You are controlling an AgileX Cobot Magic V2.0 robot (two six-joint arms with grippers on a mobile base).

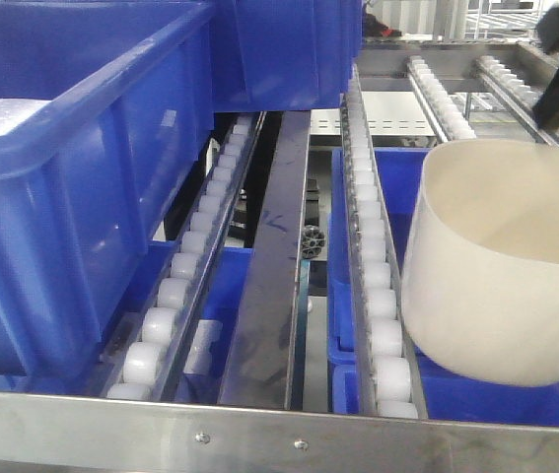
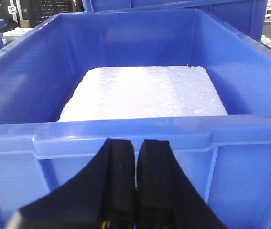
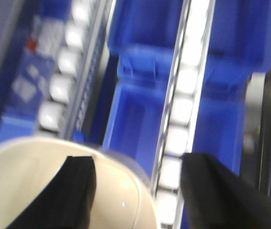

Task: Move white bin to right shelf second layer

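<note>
One wrist cam: white bin (image 3: pixel 54 186) below open jaws.

White bin (image 1: pixel 496 266) cropped; right-wrist view blurred

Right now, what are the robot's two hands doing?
Left gripper: shut, holding nothing.
Right gripper: open, drawing away, fingers clear above the white bin's rim.

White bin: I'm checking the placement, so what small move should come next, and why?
Probably keep moving the right gripper away from the rim. The white bin looks settled on the roller rails, and the jaws stand apart clear of its wall.
</note>
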